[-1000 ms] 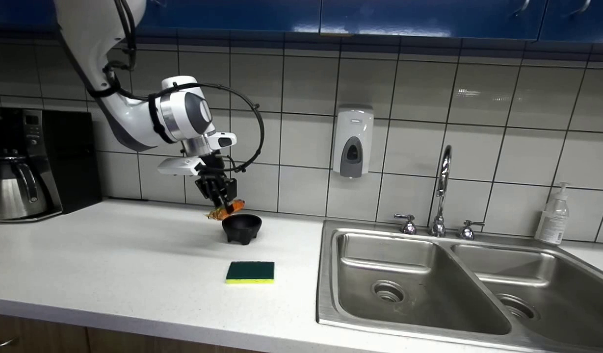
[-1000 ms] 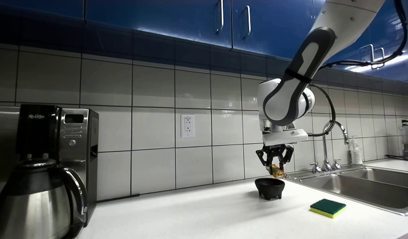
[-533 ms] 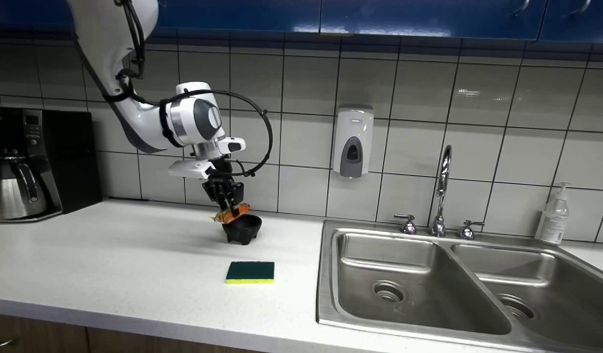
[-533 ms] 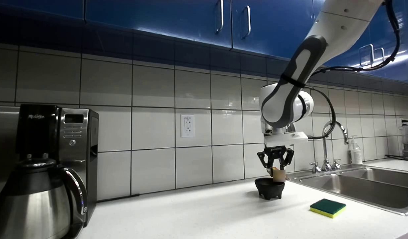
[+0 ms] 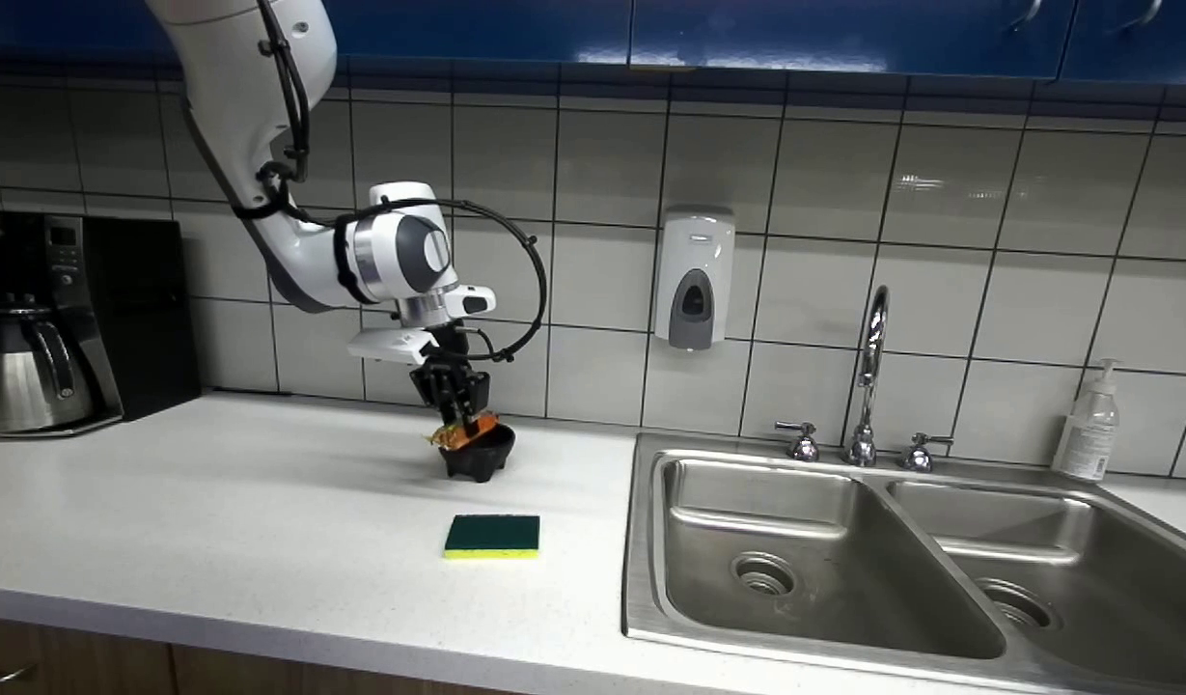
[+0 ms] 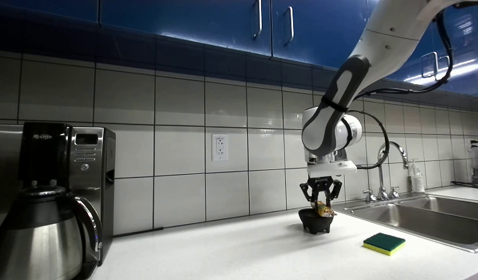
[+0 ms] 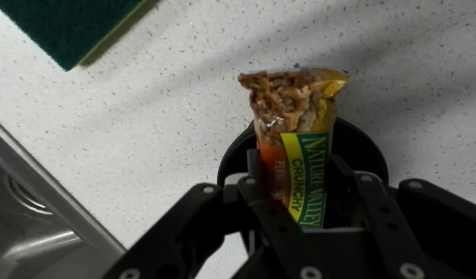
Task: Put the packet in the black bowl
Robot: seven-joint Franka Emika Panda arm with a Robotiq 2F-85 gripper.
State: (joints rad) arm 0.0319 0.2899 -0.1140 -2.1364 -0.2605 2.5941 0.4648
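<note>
Print on the Nature Valley packet reads well in the wrist view: "NATURE VALLEY" on a green panel, "CRUNCHY" on the yellow band next to it, and on the orange side a fainter word beginning "PEAN", the rest hard to make out. The gripper holds the packet between narrowly spaced fingers, one along each long side. The packet slants over the mouth of the footed black bowl, its brown-and-gold end reaching past the rim; whether it touches the bowl cannot be told. The bowl stands upright on the speckled white countertop, with the green-and-yellow scouring sponge lying near it but not touching. In an exterior view, the drip coffee maker, well apart from the bowl, bears the name "Mr. Coffee". Label text on the pump bottle at the back of the double-basin sink is too small to read, as are the mark on the wall-mounted soap dispenser and the wording on the wall outlet.
</note>
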